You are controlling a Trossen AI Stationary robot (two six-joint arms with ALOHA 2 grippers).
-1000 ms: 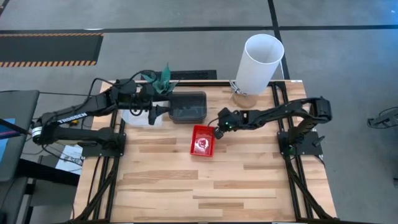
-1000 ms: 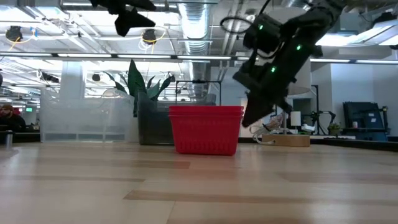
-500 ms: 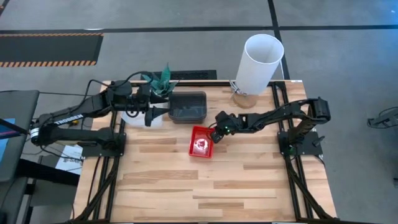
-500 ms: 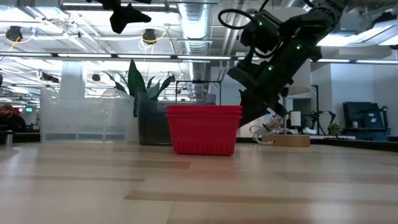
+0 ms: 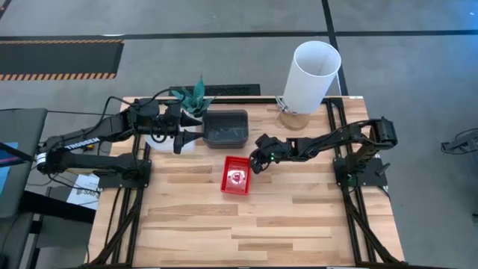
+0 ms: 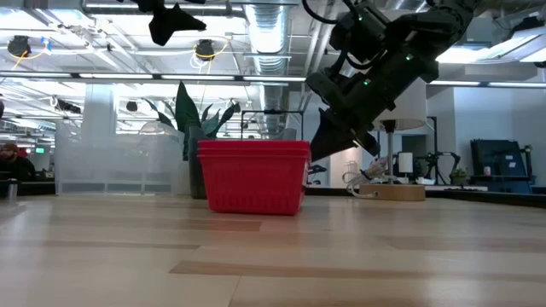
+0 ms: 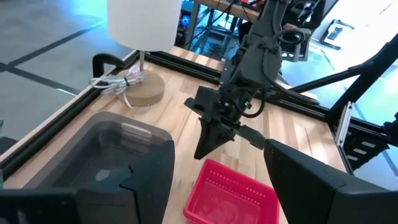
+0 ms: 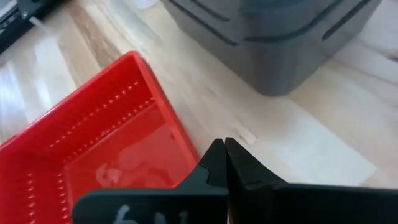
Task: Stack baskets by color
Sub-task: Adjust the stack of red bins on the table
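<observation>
While the red basket [image 5: 237,175] sits flat on the wooden table [image 5: 299,217] near its middle, the right gripper [image 5: 255,164] hangs just beside the basket's far right corner with its two fingers pressed tight together, holding nothing; in the right wrist view the closed tips sit right by the red rim, but I cannot tell if they touch it; the dark grey basket [image 5: 226,128] sits near the back edge, apart from the red one; the clear basket [image 6: 119,162] sits next to the grey one, under the left gripper [image 5: 191,137]; that gripper floats above them with its fingers spread wide and empty; a lamp with a white shade [image 5: 311,76] stands at the back right.
</observation>
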